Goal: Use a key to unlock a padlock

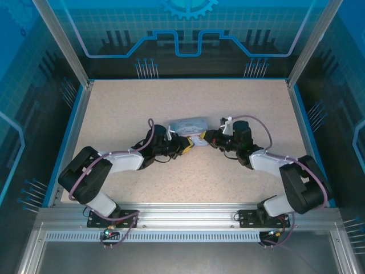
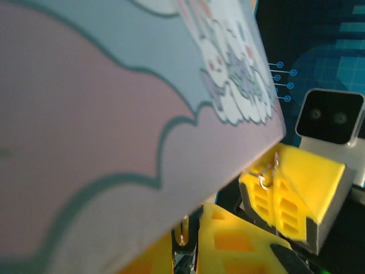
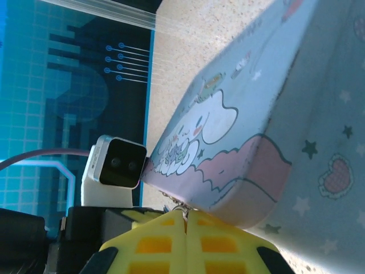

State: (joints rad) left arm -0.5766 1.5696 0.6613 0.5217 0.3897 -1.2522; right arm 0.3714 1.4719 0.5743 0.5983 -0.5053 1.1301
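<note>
Beside the pale lavender cartoon tin (image 1: 191, 123), right claw (image 3: 185, 220) clamps a tiny silvery wire loop (image 2: 266, 174), padlock or key unclear; left claw (image 1: 189, 144) state untellable; likely light, stiff, slippery; pinch flat faces.

Bright even overhead light, soft shadows, blurred wrist close-ups

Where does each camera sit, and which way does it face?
Top external: above, behind the bases, looking down at the table; both arms, left tool and right tool by the tin.
Left wrist: faces the tin's lid and right tool; own fingers below.
Right wrist: faces the tin and left wrist camera; own shut fingers below.
Shared: the tin, in all.
</note>
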